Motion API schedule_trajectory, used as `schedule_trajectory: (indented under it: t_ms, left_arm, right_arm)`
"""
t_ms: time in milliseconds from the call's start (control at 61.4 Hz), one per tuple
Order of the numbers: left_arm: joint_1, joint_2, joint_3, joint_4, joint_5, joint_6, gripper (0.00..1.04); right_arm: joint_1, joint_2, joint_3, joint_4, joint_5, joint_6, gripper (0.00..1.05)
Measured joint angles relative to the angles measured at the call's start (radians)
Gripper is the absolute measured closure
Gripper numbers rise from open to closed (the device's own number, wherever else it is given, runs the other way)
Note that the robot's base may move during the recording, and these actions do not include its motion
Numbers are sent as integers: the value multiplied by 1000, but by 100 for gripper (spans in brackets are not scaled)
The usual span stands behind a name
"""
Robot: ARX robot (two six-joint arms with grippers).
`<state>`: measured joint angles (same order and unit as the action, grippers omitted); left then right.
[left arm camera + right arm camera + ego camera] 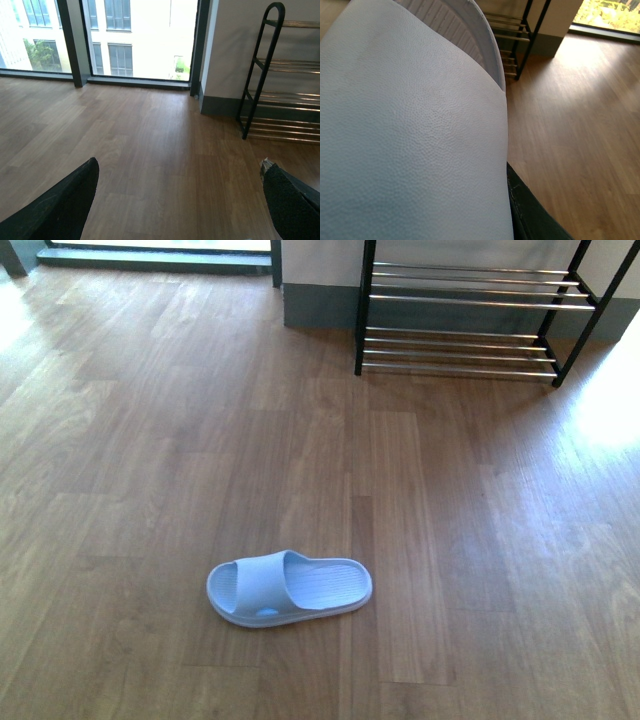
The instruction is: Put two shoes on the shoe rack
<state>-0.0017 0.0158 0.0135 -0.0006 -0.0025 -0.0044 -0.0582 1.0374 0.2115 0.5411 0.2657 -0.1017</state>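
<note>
One pale-blue slide (288, 587) lies on the floor (120, 440), well short of the rack (465, 315). The other slide (410, 140) fills the right wrist view, apparently clamped in the right tool (532, 217). The left tool (179, 172) gapes wide, holding nothing.

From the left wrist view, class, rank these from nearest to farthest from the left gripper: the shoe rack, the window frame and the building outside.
Measured from the left gripper, which is open:
1. Shoe rack, standing against the wall.
2. Window frame, at the far edge of the floor.
3. Building outside, beyond the glass.
</note>
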Motion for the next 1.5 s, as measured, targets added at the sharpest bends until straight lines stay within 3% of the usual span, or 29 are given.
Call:
schedule_trajectory:
  t_ms: [1498]
  left_arm:
    - [0, 0, 0, 0, 3, 0, 9]
  right_arm:
    - [-2, 2, -4, 0, 0, 0, 103]
